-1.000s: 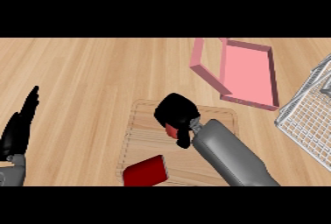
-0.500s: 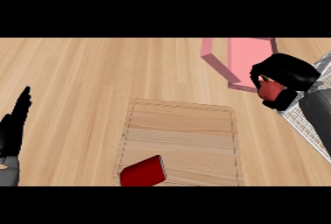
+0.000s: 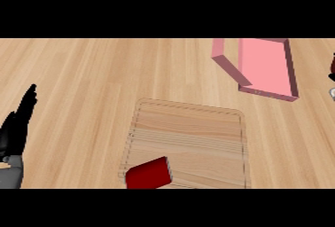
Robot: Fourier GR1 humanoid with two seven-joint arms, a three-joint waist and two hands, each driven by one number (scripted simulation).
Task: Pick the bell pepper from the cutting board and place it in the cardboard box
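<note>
A pink open box [image 3: 265,66] lies on the wooden counter at the upper right. The wooden cutting board [image 3: 189,133] sits in the middle, with a dark red flat block [image 3: 149,174] on its near left corner. Only a dark sliver of my right hand [image 3: 332,66] shows at the right edge, just right of the box, with a reddish tint that may be the bell pepper. The rest of that hand is cut off. My left hand [image 3: 16,128] rests open at the left edge, fingers pointing up.
A small grey-white piece [image 3: 332,92] shows at the right edge below my right hand. Bare wooden counter [image 3: 98,75] spreads left of and behind the board.
My right hand lifted the red pepper off the cutting board, carried it right past the pink box, and has now almost left the view. The view shifted; the wire basket is no longer seen.
</note>
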